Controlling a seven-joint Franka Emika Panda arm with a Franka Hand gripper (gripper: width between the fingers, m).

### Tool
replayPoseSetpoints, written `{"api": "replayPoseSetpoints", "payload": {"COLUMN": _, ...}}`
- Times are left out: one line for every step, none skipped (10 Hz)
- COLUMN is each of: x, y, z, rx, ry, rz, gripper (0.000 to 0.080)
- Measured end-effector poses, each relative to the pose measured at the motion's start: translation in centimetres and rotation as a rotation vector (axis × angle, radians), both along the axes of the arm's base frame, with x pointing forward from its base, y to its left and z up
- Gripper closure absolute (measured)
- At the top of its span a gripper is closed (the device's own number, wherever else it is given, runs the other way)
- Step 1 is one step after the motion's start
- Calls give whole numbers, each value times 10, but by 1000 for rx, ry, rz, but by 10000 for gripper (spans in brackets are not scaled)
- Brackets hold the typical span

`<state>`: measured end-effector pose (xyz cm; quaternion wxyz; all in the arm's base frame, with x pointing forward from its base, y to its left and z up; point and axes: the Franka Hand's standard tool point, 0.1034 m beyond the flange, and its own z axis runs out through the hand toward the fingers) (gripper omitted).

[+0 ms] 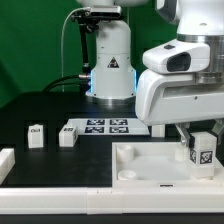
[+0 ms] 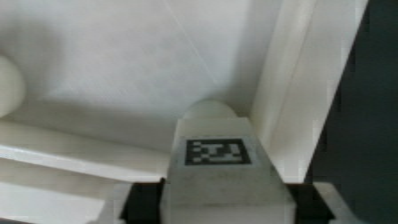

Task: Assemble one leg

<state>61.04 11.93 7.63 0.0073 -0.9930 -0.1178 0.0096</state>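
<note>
My gripper [image 1: 201, 150] is shut on a leg [image 1: 202, 153], a small white block with a black-and-white tag, and holds it upright over the right part of the large white square panel [image 1: 150, 165]. In the wrist view the leg [image 2: 221, 160] sits between my black pads [image 2: 153, 198], its rounded tip pointing at the panel [image 2: 125, 70] near its raised edge. Two more legs [image 1: 36, 136] [image 1: 68, 135] stand on the dark table at the exterior view's left.
The marker board [image 1: 105, 126] lies behind the panel in the middle. The arm's base [image 1: 110, 60] stands at the back. A white block [image 1: 5, 165] lies at the exterior view's left edge. A green backdrop is behind the table.
</note>
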Motion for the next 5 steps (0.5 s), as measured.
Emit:
{"api": "replayPoseSetpoints", "payload": {"x": 0, "y": 0, "z": 0, "rx": -1, "ry": 1, "rz": -44, "gripper": 508}}
{"api": "replayPoseSetpoints", "payload": {"x": 0, "y": 0, "z": 0, "rx": -1, "ry": 1, "rz": -56, "gripper": 508}}
{"api": "replayPoseSetpoints", "payload": {"x": 0, "y": 0, "z": 0, "rx": -3, "ry": 2, "rz": -166, "gripper": 508}}
{"api": "replayPoseSetpoints", "payload": {"x": 0, "y": 1, "z": 0, "rx": -4, "ry": 0, "rz": -287, "gripper": 508}}
{"api": "replayPoseSetpoints", "payload": {"x": -1, "y": 5, "z": 0, "rx": -8, "ry": -6, "rz": -492, "gripper": 508}}
